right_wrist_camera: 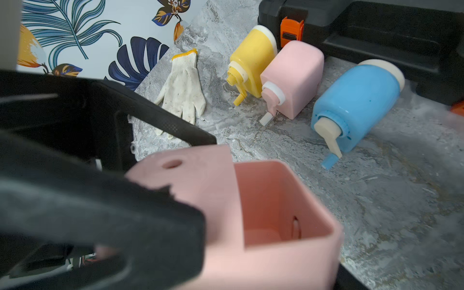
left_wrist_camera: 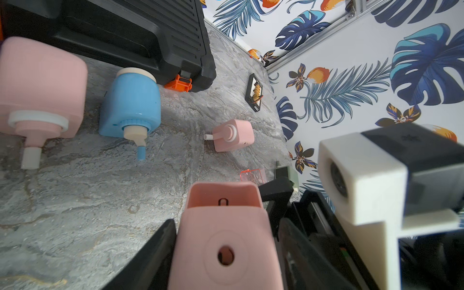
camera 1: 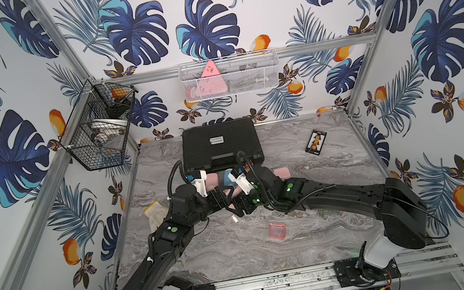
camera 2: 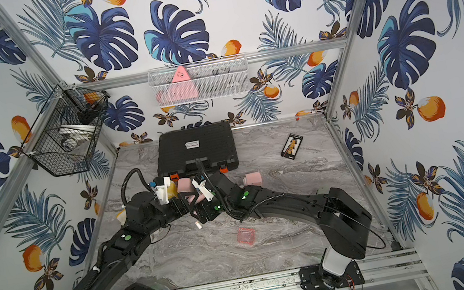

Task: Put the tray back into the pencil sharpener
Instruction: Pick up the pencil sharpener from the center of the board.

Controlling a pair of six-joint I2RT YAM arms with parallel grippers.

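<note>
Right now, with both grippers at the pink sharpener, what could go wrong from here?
1. The left gripper and right gripper both crowd the pink sharpener. If one releases before the other grips firmly, it may slip or twist.
2. The clear tray lies apart on the table, and both grippers are busy, so neither is free to fetch it.
3. The blue sharpener and a second pink sharpener lie close by, and a low swing could knock them.

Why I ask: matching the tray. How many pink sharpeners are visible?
3: held sharpener, second beside the blue sharpener, third alone farther right. More may be hidden.
</note>
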